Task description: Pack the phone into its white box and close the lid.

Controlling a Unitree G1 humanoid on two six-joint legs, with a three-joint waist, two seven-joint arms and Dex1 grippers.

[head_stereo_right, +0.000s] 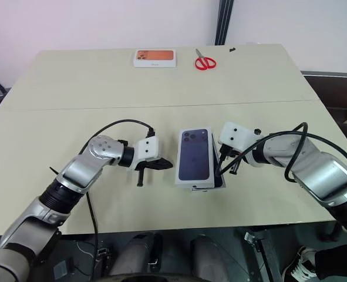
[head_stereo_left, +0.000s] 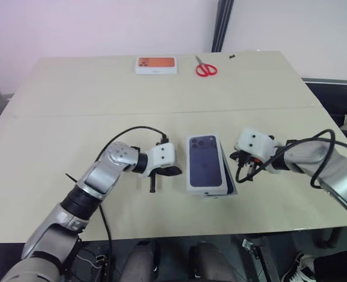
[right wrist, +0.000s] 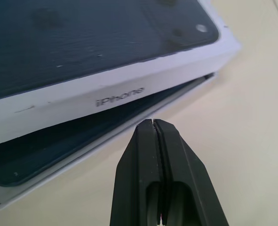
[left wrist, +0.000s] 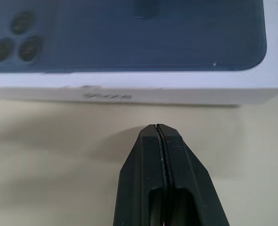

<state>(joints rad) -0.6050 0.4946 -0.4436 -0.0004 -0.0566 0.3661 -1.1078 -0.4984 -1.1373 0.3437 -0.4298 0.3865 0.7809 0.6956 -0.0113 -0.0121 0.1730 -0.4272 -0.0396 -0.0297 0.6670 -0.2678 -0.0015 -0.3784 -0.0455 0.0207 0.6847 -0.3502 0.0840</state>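
I see the lid [head_stereo_left: 205, 161], its top printed with a dark phone picture, sitting askew on the white box [right wrist: 16, 186], whose near edge sticks out from under it on the bench [head_stereo_left: 73, 106]. The phone [right wrist: 40, 153] shows as a dark strip in the gap beneath the lid. My left gripper [head_stereo_left: 154, 187] is pinched shut just beside the lid, empty. My right gripper [head_stereo_right: 231, 168] is closed too, just beside the lid's opposite side, holding nothing
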